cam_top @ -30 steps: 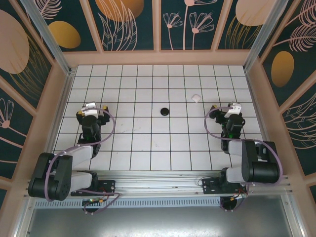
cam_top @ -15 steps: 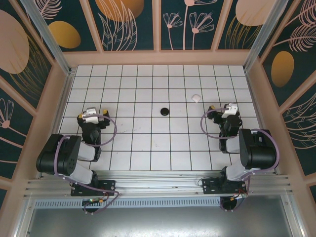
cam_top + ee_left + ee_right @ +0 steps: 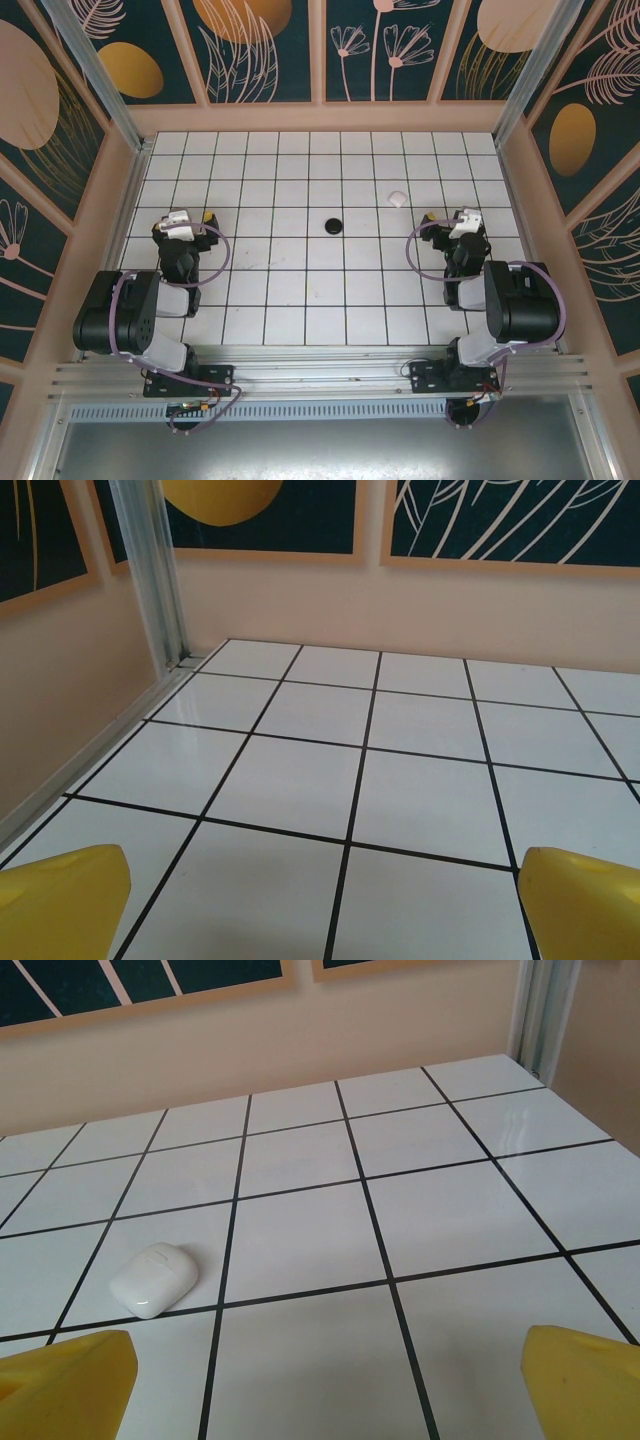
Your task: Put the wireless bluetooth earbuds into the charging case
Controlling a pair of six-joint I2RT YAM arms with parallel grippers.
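Observation:
A closed white charging case [image 3: 397, 198] lies on the tiled floor toward the back right, and it also sits at the left of the right wrist view as a rounded white charging case [image 3: 154, 1279]. A small round black case [image 3: 334, 225] rests near the middle. The earbuds are out of view. My left gripper [image 3: 186, 218] hovers at the left, open, with bare tiles between its yellow fingertips [image 3: 70, 890]. My right gripper [image 3: 457, 218] hovers at the right, open and empty [image 3: 328, 1365], with the white case ahead and to its left.
Peach walls [image 3: 320, 117] with patterned panels enclose the white tiled floor [image 3: 300, 270]. An aluminium post [image 3: 150, 575] stands in the far left corner. Both arm bases sit on the rail [image 3: 320, 375] at the near edge.
Both arms are still folded up, their elbows raised near the bases. The left gripper has drifted a little back and left. The right gripper moved slightly left, then held still.

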